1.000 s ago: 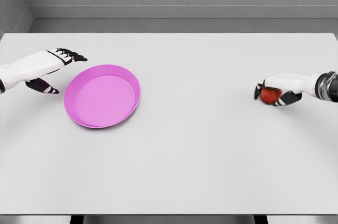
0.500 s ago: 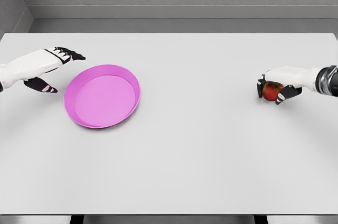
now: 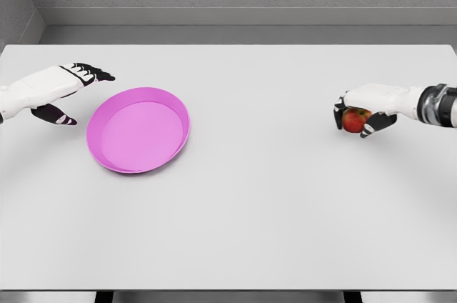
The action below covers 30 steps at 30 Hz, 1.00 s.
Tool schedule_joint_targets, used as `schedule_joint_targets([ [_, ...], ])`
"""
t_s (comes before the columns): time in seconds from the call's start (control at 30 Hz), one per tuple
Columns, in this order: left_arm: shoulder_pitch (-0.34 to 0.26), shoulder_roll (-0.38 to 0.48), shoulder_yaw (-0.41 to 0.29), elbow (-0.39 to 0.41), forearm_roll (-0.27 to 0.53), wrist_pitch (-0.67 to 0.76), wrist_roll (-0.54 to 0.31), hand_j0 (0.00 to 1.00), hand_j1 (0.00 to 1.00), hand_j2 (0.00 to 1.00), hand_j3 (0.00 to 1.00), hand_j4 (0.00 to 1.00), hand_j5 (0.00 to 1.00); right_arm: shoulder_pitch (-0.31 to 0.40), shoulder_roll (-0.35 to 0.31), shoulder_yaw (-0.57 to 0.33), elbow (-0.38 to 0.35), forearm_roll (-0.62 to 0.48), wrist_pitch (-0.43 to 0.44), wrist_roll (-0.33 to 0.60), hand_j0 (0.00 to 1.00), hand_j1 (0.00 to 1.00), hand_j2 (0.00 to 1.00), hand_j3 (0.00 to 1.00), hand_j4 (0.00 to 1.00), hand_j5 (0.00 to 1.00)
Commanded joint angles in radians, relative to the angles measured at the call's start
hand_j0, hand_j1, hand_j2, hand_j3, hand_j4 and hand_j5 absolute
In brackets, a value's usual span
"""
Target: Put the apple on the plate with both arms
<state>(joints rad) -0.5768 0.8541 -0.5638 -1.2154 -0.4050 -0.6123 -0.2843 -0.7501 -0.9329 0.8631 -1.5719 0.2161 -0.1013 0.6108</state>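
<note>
A red apple (image 3: 352,121) is held just above the white table at the right, with my right hand (image 3: 355,113) shut on it from above and its dark fingertips curled around both sides. The pink plate (image 3: 108,157) lies flat on the left part of the table, far from the apple. My left hand (image 3: 73,93) hovers just left of the plate's upper rim, fingers straight and thumb spread below, holding nothing.
The white table (image 3: 271,210) spans the whole view, bounded by a grey wall at the back and a front edge at the bottom. Nothing lies between the plate and the apple.
My right hand has lifted the apple slightly and carried it left and toward the back of the table. The left hand and the plate have barely moved.
</note>
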Motion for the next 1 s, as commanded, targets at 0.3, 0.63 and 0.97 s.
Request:
schedule_joint_targets([
  [0.3, 0.0, 0.002, 0.001, -0.003, 0.008, 0.001, 0.001, 1.0, 1.0, 1.0, 1.0, 1.0, 1.0, -0.008, 0.063, -0.002, -0.106, -0.003, 0.0, -0.002, 0.36, 0.36, 0.36, 0.36, 0.36, 0.36],
  [0.63, 0.0, 0.0, 0.002, -0.003, 0.003, 0.001, -0.001, 1.0, 1.0, 1.0, 1.0, 1.0, 1.0, -0.009, 0.17, 0.005, -0.138, -0.003, 0.002, 0.0, 0.36, 0.36, 0.36, 0.36, 0.36, 0.36],
  [0.97, 0.0, 0.0, 0.001, -0.003, 0.003, 0.001, -0.001, 1.0, 1.0, 1.0, 1.0, 1.0, 1.0, -0.021, 0.218, 0.017, -0.137, -0.003, 0.002, 0.0, 0.36, 0.36, 0.36, 0.36, 0.36, 0.36],
])
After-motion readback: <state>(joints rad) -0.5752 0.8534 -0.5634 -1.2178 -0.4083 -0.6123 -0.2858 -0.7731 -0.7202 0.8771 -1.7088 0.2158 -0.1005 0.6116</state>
